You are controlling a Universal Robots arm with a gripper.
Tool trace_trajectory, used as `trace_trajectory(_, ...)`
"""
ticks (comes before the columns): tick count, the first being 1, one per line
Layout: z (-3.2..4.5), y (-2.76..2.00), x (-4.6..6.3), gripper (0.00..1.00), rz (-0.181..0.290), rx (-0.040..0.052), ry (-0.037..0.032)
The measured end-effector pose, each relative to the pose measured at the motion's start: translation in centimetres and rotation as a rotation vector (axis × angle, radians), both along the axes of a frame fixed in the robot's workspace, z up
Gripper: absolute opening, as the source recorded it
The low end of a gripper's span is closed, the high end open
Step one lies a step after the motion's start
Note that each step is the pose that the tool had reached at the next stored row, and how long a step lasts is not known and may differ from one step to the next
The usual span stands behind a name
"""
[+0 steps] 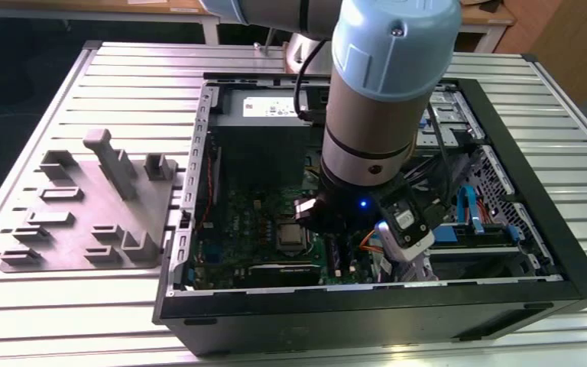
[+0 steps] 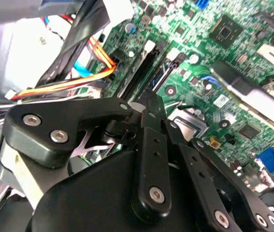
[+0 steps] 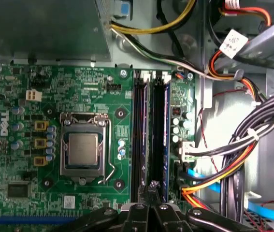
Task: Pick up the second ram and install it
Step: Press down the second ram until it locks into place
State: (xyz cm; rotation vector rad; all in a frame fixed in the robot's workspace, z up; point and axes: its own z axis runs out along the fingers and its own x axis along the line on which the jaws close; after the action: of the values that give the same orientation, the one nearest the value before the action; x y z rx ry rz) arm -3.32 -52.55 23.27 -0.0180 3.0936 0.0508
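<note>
Exterior view: the arm (image 1: 375, 115) is seen reaching down into an open computer case (image 1: 569, 252) that lies on a slatted metal surface (image 1: 69, 306). A grey fixture plate (image 1: 79, 206) with upright blocks is set beside the case, toward the exterior view's left. The wrist is sunk among the case's contents, and the tool's tip is masked by the arm's own bulk.

What is masked there is laid bare in the first wrist view. The gripper (image 3: 152, 188) is held low over the green board (image 3: 30, 96), its fingers (image 3: 154, 193) drawn together into one narrow tip. Nothing is pinched between them. Four long sockets are shown side by side, beside the processor socket (image 3: 83, 154). The second ram (image 3: 160, 135) appears as the dark strip lying along the blue-edged socket, the one nearer the bundled cables (image 3: 233, 169). The tip is placed at the near end of that strip, roughly in line with a gap between two of the sockets; contact cannot be judged.

In the second wrist view the same tool is caught from behind: the gripper (image 2: 151, 104) is framed by its black linkage bars, with the sockets running away beyond it and orange wires (image 2: 64, 84) passing beside.
</note>
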Motion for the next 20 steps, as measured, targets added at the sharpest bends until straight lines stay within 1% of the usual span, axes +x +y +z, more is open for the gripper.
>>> trace_trajectory(6,-0.27,-0.23,0.0,0.1,0.0,-0.0001,-0.0001)
trace_trajectory(10,-0.27,-0.23,0.0,0.1,0.0,-0.0004,0.0)
trace_trajectory(13,-0.31,-0.37,0.0,0.1,0.0,-0.0004,0.0)
trace_trajectory(15,-0.31,-0.37,0.0,0.1,0.0,-0.0003,-0.0001)
trace_trajectory(18,-0.68,-0.37,0.0,0.1,0.0,-0.0003,0.0)
trace_trajectory(20,-0.71,-0.37,0.0,0.1,0.0,-0.0007,0.0)
